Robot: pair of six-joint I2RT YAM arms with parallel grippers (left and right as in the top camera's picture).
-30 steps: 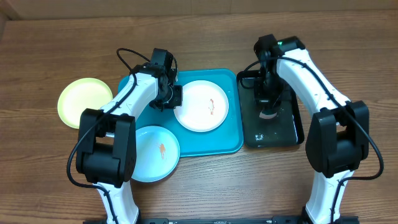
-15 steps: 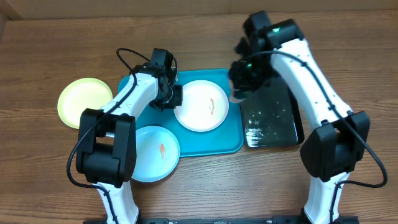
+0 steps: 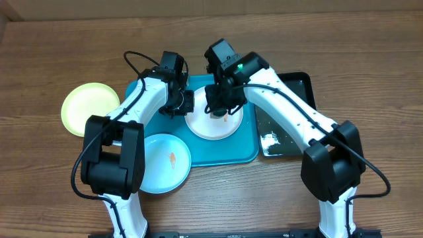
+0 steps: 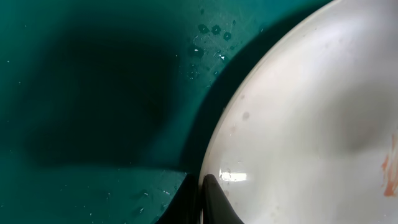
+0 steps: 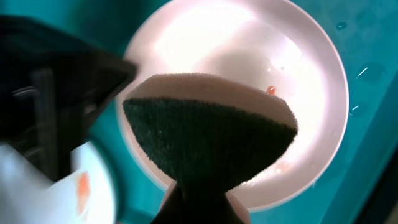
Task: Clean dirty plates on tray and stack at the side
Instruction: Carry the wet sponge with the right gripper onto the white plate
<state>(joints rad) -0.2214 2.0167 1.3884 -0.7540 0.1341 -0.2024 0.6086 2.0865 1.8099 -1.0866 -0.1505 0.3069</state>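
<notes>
1. Worktop: brown wood grain, bearing all the items below.

2. Light blue plate: nearest item, at 7 o'clock of the turquoise tray. It overlapped the tray's near-left corner, with the rest over the worktop. One orange smear sat near its centre.

3. Turquoise tray: rectangular with a raised rim, at mid-worktop. Water droplets showed on its floor in the left wrist view.

4. White plate: lay inside the tray, toward 3 o'clock. An orange smear sat at its right side, and a small orange speck showed in the right wrist view.

5. Left end effector: closed on the white plate's rim at the plate's 9 o'clock, with one finger on either side of the edge.

6. Right end effector: over the white plate's centre, clamped on a sponge. The sponge's dark green scouring face was toward the wrist camera, with a pale layer behind it. Whether the sponge touched the plate could not be told.

7. Black tray: glossy, just beside the turquoise tray at 3 o'clock. It carried a white wet patch.

8. Yellow-green plate: on the worktop at 9 o'clock of the turquoise tray, apart from it.
</notes>
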